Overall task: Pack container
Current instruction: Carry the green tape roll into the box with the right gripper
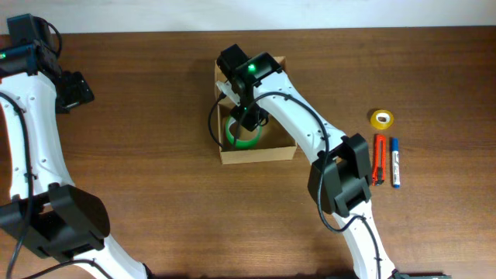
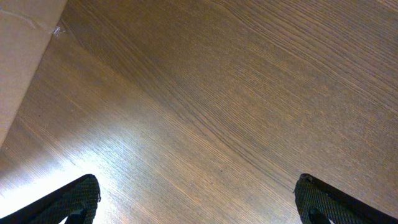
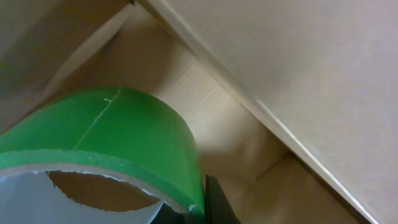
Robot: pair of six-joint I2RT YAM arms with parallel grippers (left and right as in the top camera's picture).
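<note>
The container, a tan cardboard box, stands open at the table's middle. Inside it is a green tape roll, and my right gripper reaches down into the box over it. In the right wrist view the gripper is shut on the roll's wall, one dark finger outside and one inside the core, with the box's inner wall close behind. My left gripper is far off at the back left, wide open over bare wood and holding nothing.
A yellow tape roll lies on the right side of the table. Just in front of it are a red box cutter and a blue pen, side by side. A pale tan surface fills the left wrist view's upper left corner.
</note>
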